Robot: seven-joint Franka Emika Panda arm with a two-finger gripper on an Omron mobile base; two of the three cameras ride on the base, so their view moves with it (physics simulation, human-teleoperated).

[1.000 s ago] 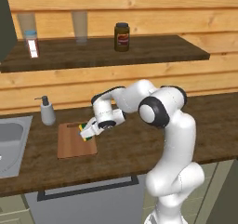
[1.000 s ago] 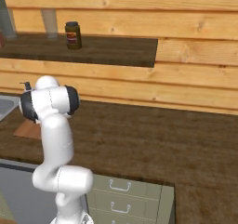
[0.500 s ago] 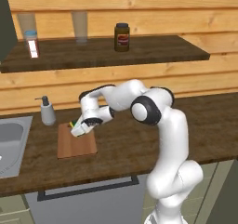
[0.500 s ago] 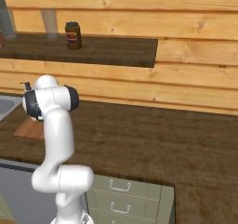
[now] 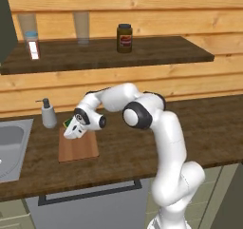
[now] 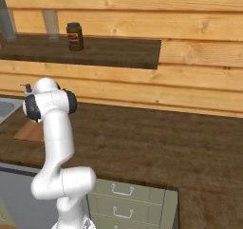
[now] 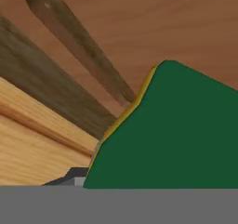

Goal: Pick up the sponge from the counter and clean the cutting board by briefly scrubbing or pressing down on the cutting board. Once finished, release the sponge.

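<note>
Right now the tool (image 5: 72,130) is low over the far left part of the cutting board (image 5: 80,148), pinching the sponge (image 5: 69,122). Only a bit of green and yellow pokes out by the tool's top in the left base view. Up close, the sponge's dark green side (image 7: 176,130) is big, w/ a thin yellow edge, and the board's slot handle (image 7: 79,44) runs just past it (can't tell if sponge touches the wood).

The board lies flat on the dark bench (image 5: 199,123), short end toward the wall. A soap bottle (image 5: 47,114) stands near the board's far left corner, and the sink (image 5: 12,145) is just left of the board, so it's tight on that side. To the right, the bench is wide and bare (image 6: 171,147). A wall shelf (image 5: 142,52) w/ a jar (image 5: 124,38) hangs well above.
</note>
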